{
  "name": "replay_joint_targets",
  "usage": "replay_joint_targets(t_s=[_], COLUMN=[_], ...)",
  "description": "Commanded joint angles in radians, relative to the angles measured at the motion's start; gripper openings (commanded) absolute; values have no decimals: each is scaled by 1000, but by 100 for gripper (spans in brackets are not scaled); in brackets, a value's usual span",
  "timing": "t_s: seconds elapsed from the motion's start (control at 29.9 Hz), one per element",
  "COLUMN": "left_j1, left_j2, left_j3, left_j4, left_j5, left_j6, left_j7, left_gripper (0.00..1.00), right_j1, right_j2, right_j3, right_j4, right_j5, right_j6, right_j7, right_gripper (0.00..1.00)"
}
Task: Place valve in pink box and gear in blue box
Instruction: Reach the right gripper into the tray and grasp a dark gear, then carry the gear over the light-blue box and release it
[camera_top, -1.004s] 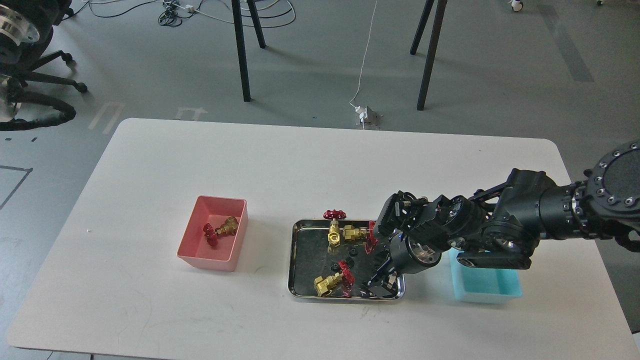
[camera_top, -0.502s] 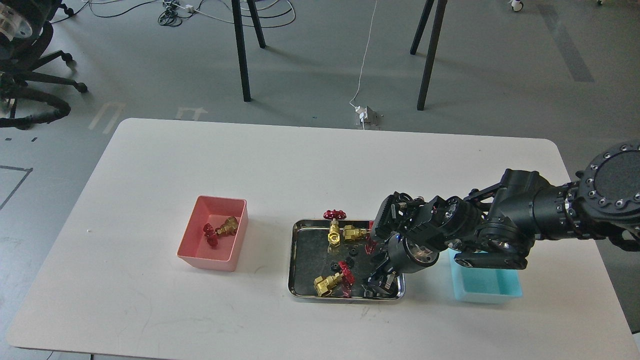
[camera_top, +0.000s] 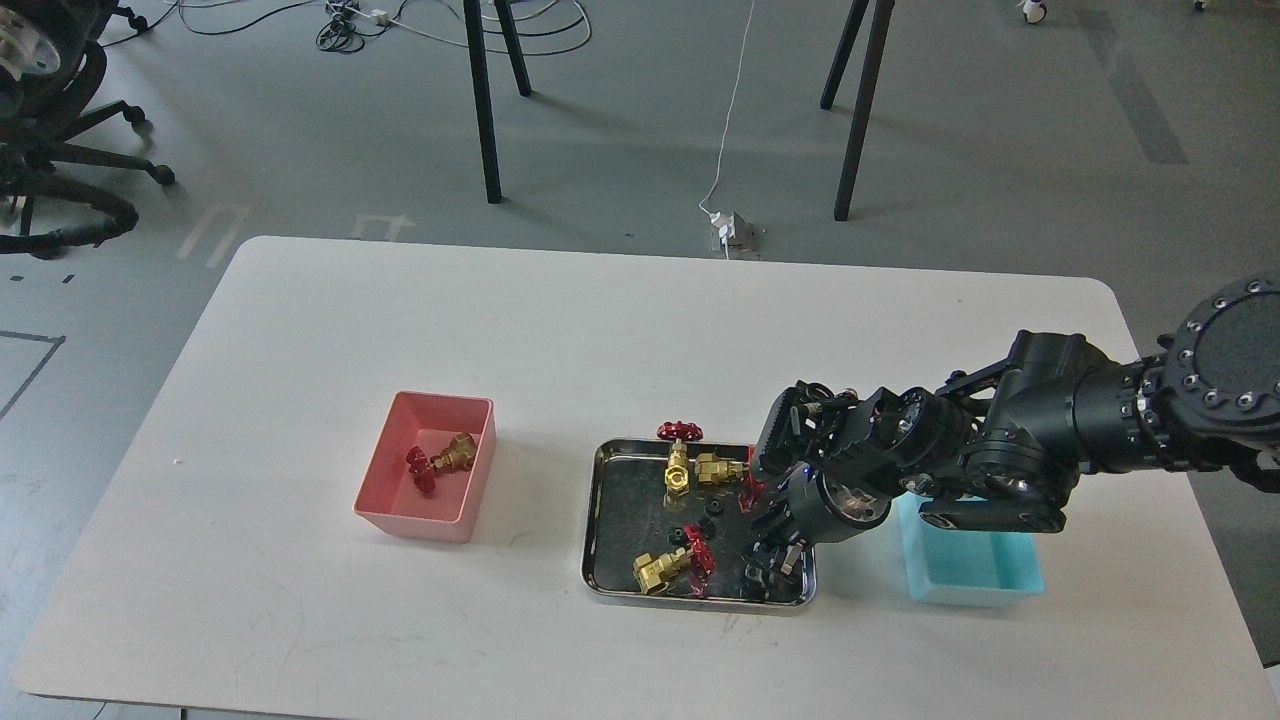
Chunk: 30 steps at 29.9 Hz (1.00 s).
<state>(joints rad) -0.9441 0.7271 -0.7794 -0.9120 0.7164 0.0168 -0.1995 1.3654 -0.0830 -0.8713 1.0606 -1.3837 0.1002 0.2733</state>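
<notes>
One valve (camera_top: 450, 457) lies in the pink box (camera_top: 383, 503), well to the left of the jaws. Three more valves sit in the steel tray (camera_top: 596, 530); the nearest one (camera_top: 670, 566) lies just left of the jaws. Tiny black gears (camera_top: 708, 520) lie beside them. The right gripper (camera_top: 772, 562) reaches down into the tray's right end; whether its jaws are open or closed cannot be told. The blue box (camera_top: 975, 581) stands right of them.

Valves: four in total. One lies inside the pink box (camera_top: 425, 467); three lie in the steel tray (camera_top: 597, 525) to its right. Boxes: two, one pink, one blue box (camera_top: 975, 580) right of the tray. Trays: one. Gears in the tray: too small to count.
</notes>
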Motion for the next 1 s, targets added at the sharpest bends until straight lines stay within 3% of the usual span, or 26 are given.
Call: replay_joint_targets(t_s=[0.0, 0.13, 0.27, 0.5, 0.7, 0.87, 0.97], left_j1=[-1, -1, -1, -1, -7, -8, -19], left_j2=[-1, -1, -1, -1, -1, 2, 11], left_j3=[0, 2, 2, 0, 0, 0, 2], left_j4=[10, 10, 10, 10, 10, 10, 10], left_j5=[0, 0, 0, 0, 2, 2, 2], left_j6=[0, 0, 0, 0, 0, -1, -1], left_j7=[0, 0, 0, 0, -1, 0, 0], left_gripper=[96, 96, 96, 96, 96, 96, 96], right_j1=[11, 59, 141, 235, 193, 106, 80], right_j2=[0, -15, -118, -496, -736, -775, -773], right_j3=[0, 9, 17, 5, 3, 20, 41], right_j4=[2, 50, 183, 435, 456, 427, 398], right_j5=[2, 18, 26, 14, -9, -28, -23], right_j6=[6, 7, 13, 33, 35, 35, 29], right_j7=[0, 3, 10, 12, 17, 15, 14], right_gripper=[10, 7, 7, 7, 8, 11, 19])
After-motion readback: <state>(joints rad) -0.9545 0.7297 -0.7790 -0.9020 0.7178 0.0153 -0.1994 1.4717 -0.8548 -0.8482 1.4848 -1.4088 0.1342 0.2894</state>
